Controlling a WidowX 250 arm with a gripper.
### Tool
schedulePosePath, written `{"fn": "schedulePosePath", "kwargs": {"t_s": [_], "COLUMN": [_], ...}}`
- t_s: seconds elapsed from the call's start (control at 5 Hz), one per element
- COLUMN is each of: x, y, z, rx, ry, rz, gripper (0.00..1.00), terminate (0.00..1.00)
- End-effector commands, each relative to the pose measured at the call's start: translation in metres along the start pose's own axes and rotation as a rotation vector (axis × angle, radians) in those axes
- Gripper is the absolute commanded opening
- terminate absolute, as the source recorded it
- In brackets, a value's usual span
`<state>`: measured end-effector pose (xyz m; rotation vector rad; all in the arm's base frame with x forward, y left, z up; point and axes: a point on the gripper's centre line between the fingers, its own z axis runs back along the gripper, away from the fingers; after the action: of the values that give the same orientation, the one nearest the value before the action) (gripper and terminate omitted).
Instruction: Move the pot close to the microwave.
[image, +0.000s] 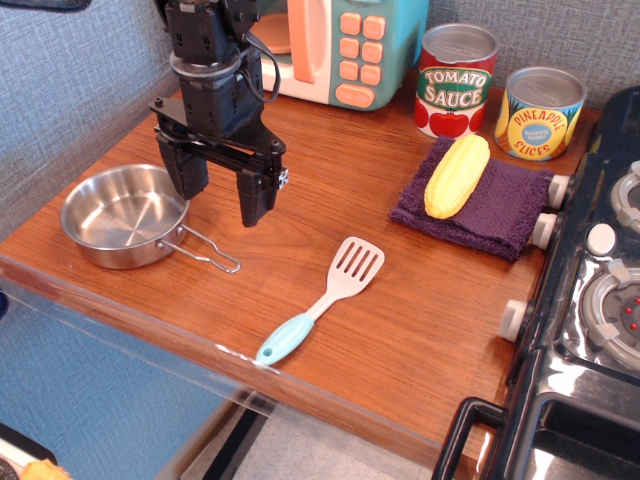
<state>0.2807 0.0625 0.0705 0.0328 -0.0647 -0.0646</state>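
The pot (122, 215) is a small shiny steel pan with a thin wire loop handle pointing right. It sits at the front left of the wooden table. The microwave (345, 45) stands at the back, teal with a cream front, peach-orange handle and buttons. My black gripper (220, 200) hangs over the table just right of the pot, above its handle. Its two fingers (257, 198) stand apart, open and empty. The arm covers part of the microwave's left side.
A tomato sauce can (455, 80) and a pineapple can (540, 112) stand at the back right. A corn cob (457, 175) lies on a purple cloth (500, 215). A white spatula (320, 300) lies at the middle front. A black stove (590, 330) borders the right edge.
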Motion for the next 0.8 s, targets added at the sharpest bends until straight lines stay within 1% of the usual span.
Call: {"fn": "schedulePosePath", "kwargs": {"t_s": [0.0, 0.2, 0.4, 0.6], "x": [0.0, 0.002, 0.003, 0.002], "y": [0.0, 0.008, 0.025, 0.056], "z": [0.0, 0.003, 0.008, 0.014], "rx": [0.0, 0.014, 0.025, 0.046], "ry": [0.0, 0.002, -0.008, -0.02], "rz": [0.0, 0.007, 0.02, 0.027], "gripper": [1.0, 1.0, 1.0, 1.0], "terminate": [0.0, 0.0, 0.0, 0.0]}}
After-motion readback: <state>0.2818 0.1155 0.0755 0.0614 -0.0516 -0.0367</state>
